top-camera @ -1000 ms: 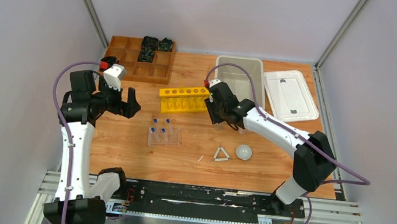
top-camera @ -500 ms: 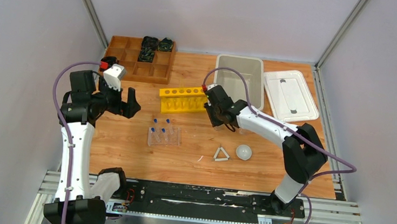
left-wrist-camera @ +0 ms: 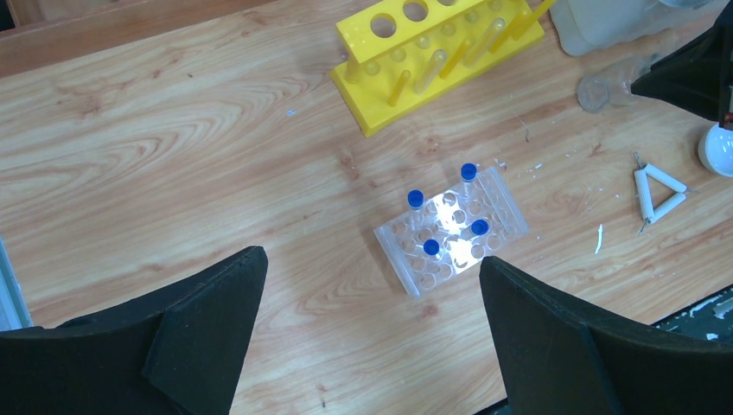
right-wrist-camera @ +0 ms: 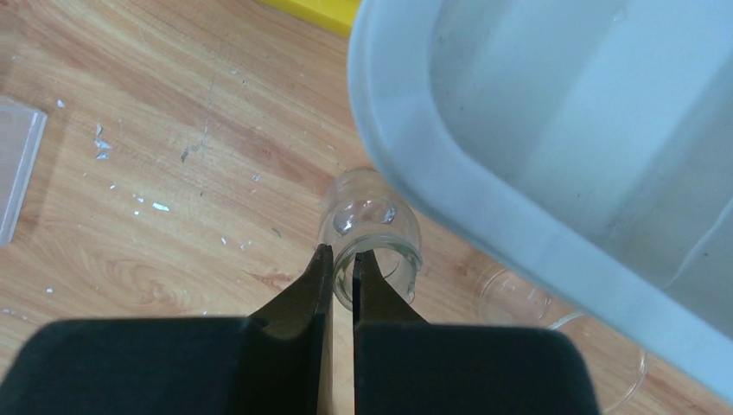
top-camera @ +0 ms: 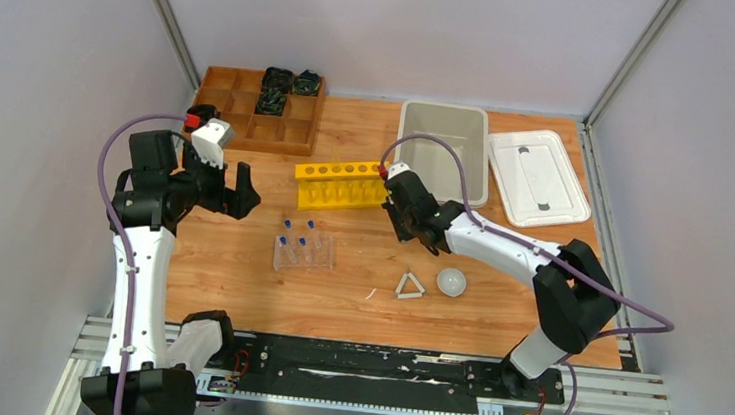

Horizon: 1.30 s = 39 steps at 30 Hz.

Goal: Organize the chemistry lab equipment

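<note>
In right wrist view, unseen overhead: pincer [right-wrist-camera: 341, 255] on beaker [right-wrist-camera: 373, 216] rim

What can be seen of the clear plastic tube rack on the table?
The clear plastic tube rack is a transparent block with a grid of round holes, glaring under the light. It stands flat on the wooden table, on the near side of the yellow six-hole rack and apart from it. Four small clear tubes with blue caps stand upright in it; the other holes look empty. No jaws touch it.

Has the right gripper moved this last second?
Yes, slightly: the right gripper, jaws on the beaker rim, slid toward the near edge, away from the grey bin.
</note>
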Available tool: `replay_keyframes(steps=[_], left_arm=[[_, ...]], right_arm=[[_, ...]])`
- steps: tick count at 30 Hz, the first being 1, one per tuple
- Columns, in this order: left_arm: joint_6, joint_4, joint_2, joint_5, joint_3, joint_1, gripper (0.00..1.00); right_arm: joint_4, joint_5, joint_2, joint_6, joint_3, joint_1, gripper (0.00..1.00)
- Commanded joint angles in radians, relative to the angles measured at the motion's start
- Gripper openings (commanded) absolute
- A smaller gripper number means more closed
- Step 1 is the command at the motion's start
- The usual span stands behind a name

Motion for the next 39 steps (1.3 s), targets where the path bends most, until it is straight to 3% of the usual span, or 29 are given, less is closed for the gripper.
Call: replay_keyframes(steps=[1, 10, 15, 23, 39], left_arm=[[-0.004, -0.009, -0.015, 0.002, 0.019, -0.002, 1.0], [-0.004, -0.009, -0.009, 0.008, 0.018, -0.002, 1.0], [-0.007, -0.009, -0.007, 0.014, 0.021, -0.001, 1.0], [-0.009, -0.009, 0.006, 0.032, 0.039, -0.002, 1.0], [0.044, -0.008, 0.042, 0.059, 0.017, -0.002, 1.0]], right_arm=[[-0.046, -0.005, -0.045, 0.013, -0.022, 0.04, 0.0], [-0.267, -0.063, -0.221, 0.057, 0.174, 0.054, 0.0], [-0.398, -0.052, -0.219, 0.055, 0.442, -0.005, 0.0], [-0.552, 0.029, 0.055, -0.027, 0.824, -0.165, 0.0], [-0.543, 0.089, 0.657, -0.15, 1.254, -0.312, 0.0]])
